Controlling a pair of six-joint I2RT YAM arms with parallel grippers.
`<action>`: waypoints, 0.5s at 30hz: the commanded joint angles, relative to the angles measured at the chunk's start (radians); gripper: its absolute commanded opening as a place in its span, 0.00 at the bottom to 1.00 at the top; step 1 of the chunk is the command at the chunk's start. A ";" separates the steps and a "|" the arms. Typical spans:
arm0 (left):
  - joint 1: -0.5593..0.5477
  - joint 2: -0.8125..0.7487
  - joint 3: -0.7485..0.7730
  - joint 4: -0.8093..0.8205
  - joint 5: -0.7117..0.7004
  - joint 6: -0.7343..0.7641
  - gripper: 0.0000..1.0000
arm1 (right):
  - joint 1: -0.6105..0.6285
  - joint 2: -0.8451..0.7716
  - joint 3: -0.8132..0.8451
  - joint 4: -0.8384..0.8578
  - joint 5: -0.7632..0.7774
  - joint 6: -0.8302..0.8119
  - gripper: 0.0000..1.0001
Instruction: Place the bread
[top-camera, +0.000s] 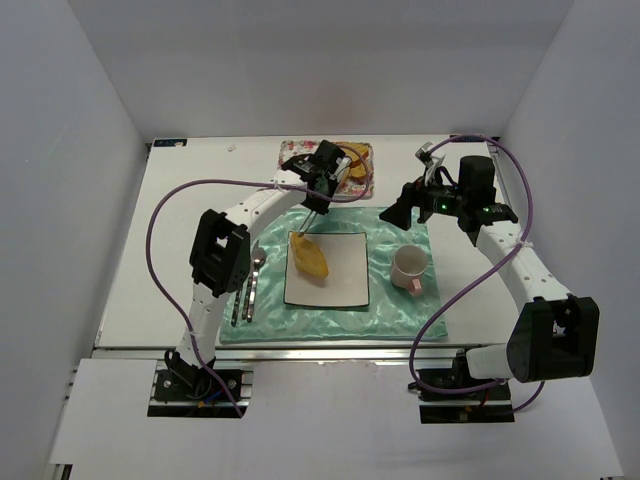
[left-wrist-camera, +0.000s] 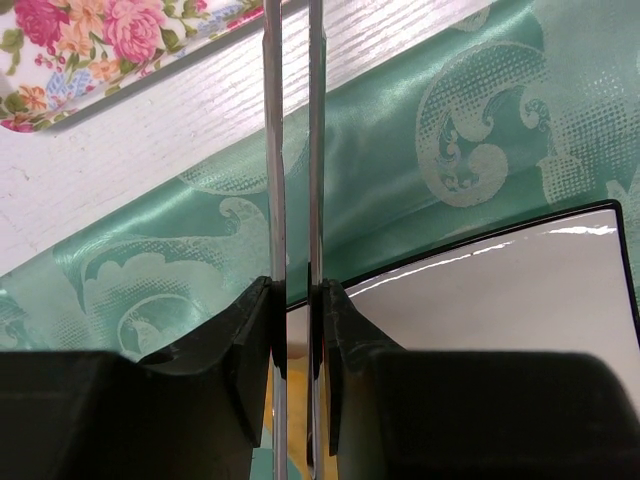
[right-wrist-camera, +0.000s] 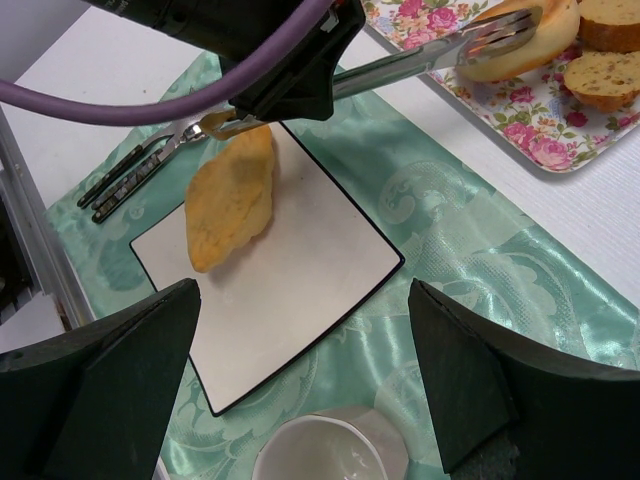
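One white table (top-camera: 190, 200) filled the top view, a green satin placemat (top-camera: 400, 310) spread across its centre. On the mat sat a white square plate (top-camera: 345, 285), with a pale mug (top-camera: 410, 267) just right of it. A floral tray (top-camera: 293, 152) lay at upper centre. The golden bread slice (top-camera: 311, 259) rested on the plate's left half, the handle end of the metal tongs (top-camera: 312, 218) at its upper end. The left gripper (left-wrist-camera: 298, 305) was clenched on the tongs. The right gripper (top-camera: 397, 214) hung released, up-frame of the mug.
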 joint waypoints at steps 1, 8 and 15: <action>-0.005 -0.029 0.075 -0.001 -0.025 -0.012 0.18 | -0.006 -0.015 -0.012 0.036 -0.019 0.007 0.89; -0.002 -0.066 0.138 0.004 -0.028 -0.035 0.12 | -0.004 -0.018 -0.015 0.036 -0.017 0.007 0.89; 0.005 -0.092 0.152 -0.001 -0.008 -0.045 0.10 | -0.007 -0.020 -0.016 0.036 -0.016 0.007 0.89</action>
